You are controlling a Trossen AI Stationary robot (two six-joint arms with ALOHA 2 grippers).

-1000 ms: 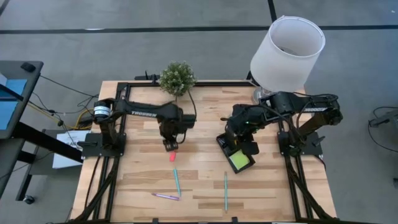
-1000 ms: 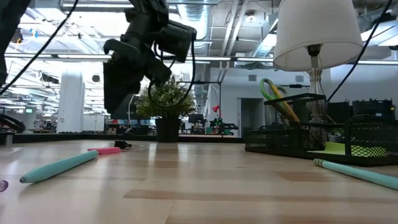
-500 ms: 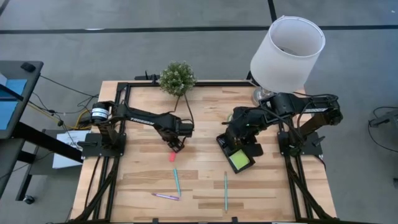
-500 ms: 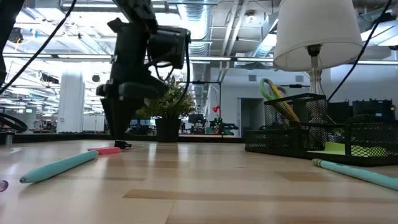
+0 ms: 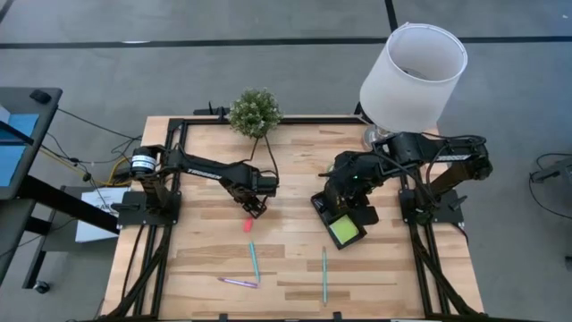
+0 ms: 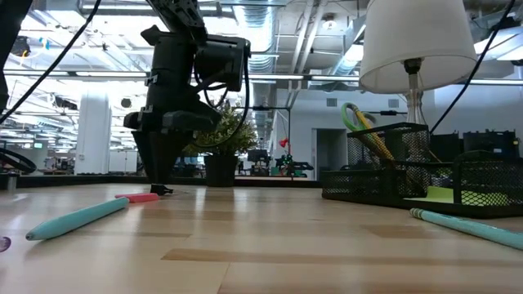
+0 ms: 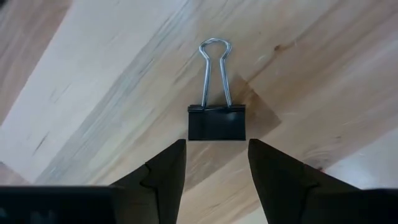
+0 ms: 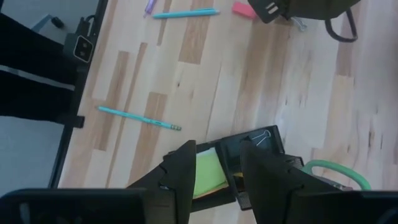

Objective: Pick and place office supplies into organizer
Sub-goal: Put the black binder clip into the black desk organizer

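A small black binder clip (image 7: 216,121) lies flat on the wooden table, its wire handles pointing away from the fingers. My left gripper (image 7: 216,163) points down just over it, open, its fingertips short of the clip's body and touching nothing; in the low view the gripper (image 6: 159,181) stands low beside the pink eraser (image 6: 140,197). The black mesh organizer (image 5: 327,211) holds a lime-green sticky-note pad (image 5: 344,231), a clip (image 8: 261,138) and green-handled scissors (image 8: 329,171). My right gripper (image 8: 216,169) hangs open above the organizer.
A pink eraser (image 5: 248,225), a teal pen (image 5: 254,261), a purple pen (image 5: 237,283) and a teal pencil (image 5: 323,274) lie toward the near edge. A potted plant (image 5: 254,113) and a lamp (image 5: 413,67) stand at the far side.
My left gripper has come down toward the table over the binder clip and rolled about its own axis, then held still. The clip and the other items have stayed where they were.
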